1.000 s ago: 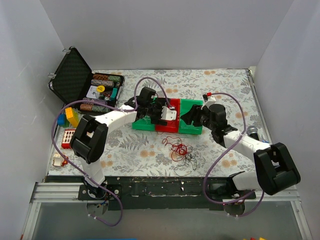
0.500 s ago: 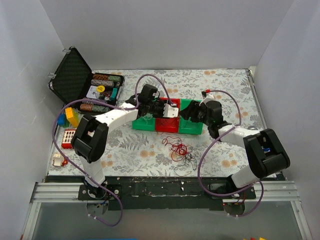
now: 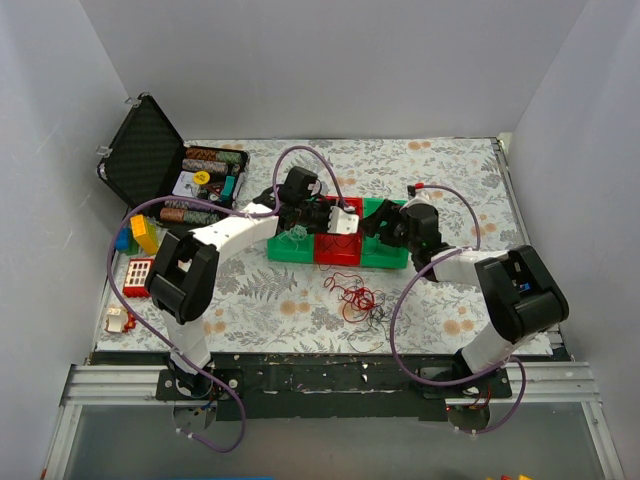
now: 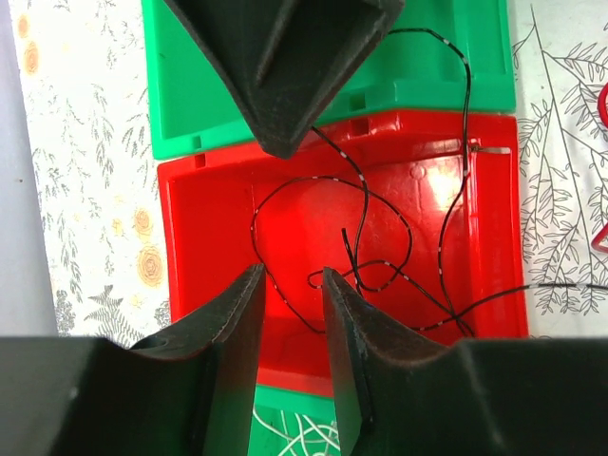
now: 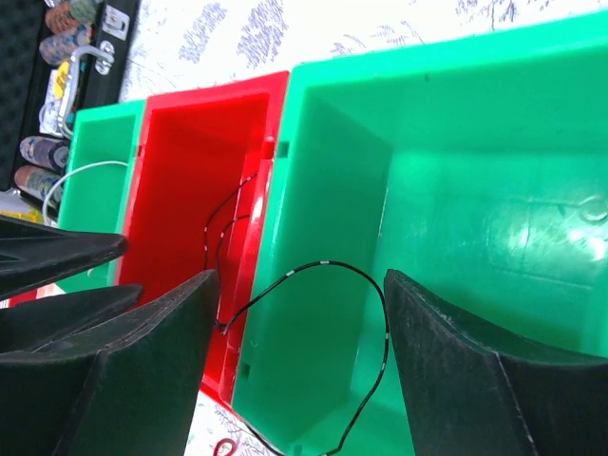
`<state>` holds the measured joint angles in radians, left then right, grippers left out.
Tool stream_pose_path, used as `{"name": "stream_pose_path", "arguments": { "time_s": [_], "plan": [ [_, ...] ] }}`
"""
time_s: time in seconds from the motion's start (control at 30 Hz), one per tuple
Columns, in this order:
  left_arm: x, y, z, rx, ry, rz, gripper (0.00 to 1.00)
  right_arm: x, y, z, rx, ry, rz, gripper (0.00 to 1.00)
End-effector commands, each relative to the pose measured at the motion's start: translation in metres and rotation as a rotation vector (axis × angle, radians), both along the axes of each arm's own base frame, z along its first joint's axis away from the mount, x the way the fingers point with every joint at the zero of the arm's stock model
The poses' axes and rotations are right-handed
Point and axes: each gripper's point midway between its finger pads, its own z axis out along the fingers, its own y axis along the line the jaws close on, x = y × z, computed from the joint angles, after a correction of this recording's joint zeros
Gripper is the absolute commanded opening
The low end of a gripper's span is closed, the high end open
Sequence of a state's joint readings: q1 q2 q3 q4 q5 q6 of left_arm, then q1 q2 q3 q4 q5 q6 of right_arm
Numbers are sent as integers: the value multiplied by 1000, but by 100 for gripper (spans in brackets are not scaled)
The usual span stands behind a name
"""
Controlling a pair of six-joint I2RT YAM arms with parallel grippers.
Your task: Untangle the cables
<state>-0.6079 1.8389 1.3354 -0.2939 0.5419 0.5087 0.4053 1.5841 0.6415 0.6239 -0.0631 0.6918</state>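
The cables [image 3: 360, 300] are a small, mostly red tangle of thin wire on the floral tablecloth, in front of three joined bins. A thin black wire with pale marks [image 4: 467, 114] lies looped in the red bin [image 3: 336, 250]. It crosses the rim into the right green bin [image 5: 475, 218], where it shows as a loop [image 5: 321, 263]. My left gripper [image 4: 290, 285] hangs over the red bin, jaws a little apart and empty. My right gripper [image 5: 299, 285] is wide open over the right green bin, with the black loop below it.
A pale wire [image 5: 81, 176] lies in the left green bin [image 3: 290, 246]. An open black case [image 3: 150, 150] with poker chips stands at the back left. Toy blocks [image 3: 138, 255] lie at the left edge. Purple hoses run along both arms.
My right arm has lowered its gripper over the right green bin. My left gripper has stayed over the red bin. The red tangle has not moved.
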Motion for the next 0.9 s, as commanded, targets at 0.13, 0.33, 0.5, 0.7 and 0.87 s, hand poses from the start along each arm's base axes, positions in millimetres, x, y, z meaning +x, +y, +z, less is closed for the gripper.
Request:
{"name": "stream_pose_path", "arguments": {
  "time_s": [0.13, 0.33, 0.5, 0.7, 0.87],
  "plan": [
    [-13, 5, -7, 5, 2, -21, 29, -1, 20, -2, 177, 43, 36, 77],
    [-15, 6, -12, 7, 2, -17, 29, -4, 25, 15, 179, -9, 75, 61],
    [-16, 3, -9, -8, 1, -15, 29, -6, 23, 31, 127, -67, 79, 44],
    [-20, -1, -9, -13, 5, -16, 30, -8, 27, 47, 67, -136, 99, 31],
    [-19, -1, -7, -18, 1, -8, 30, -10, 34, 56, 41, -176, 126, 30]
  ]
}}
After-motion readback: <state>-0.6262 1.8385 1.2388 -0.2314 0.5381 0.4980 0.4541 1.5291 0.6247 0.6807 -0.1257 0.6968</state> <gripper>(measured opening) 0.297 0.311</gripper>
